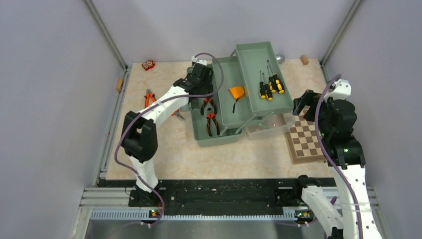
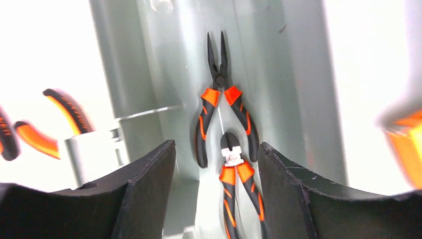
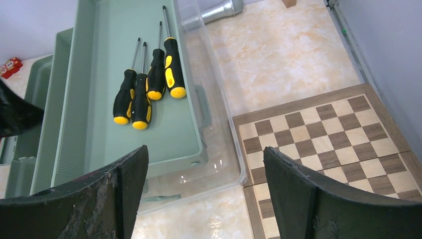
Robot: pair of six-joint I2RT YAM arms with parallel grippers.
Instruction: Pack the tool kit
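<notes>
The toolbox (image 1: 216, 138) stands open near the middle of the table (image 1: 164, 154), towards the far edge. Its fold-out tray (image 1: 254, 59) is swung out to the right of the main compartment and raised above it.

Contents:
- Four screwdrivers (image 1: 270, 85) (image 3: 149, 84) lie side by side in the fold-out tray, handles towards the near end.
- The tape measure (image 1: 237, 92) lies in the middle tray, between the main compartment and the fold-out tray.
- Two pairs of pliers (image 1: 210, 115) lie on the floor of the main compartment, left of the tape measure. The left wrist view shows them end to end: the long-nose pair (image 2: 219, 79) with its handles spread, and the shorter pair (image 2: 233, 172) with its head between those handles.

The clear lid (image 1: 268, 127) (image 3: 219, 149) lies under the near end of the tray. Two loose pairs of pliers (image 1: 149, 97) lie on the table, to the left of the toolbox.

The left gripper (image 1: 201, 74) (image 2: 216, 147) hangs over the left part of the main compartment, directly above the two pairs of pliers. Its jaws stand partly open and nothing is between them.

The right gripper (image 1: 304, 102) (image 3: 206, 149) hovers just right of the tray, above the far corner of the chessboard (image 1: 306, 142) (image 3: 323, 134). Its jaws are spread wide and hold nothing.

The chessboard lies flat on the table, its left edge against the lid. A metal cylinder (image 1: 280, 58) (image 3: 211, 14) lies just right of the far end of the tray.
</notes>
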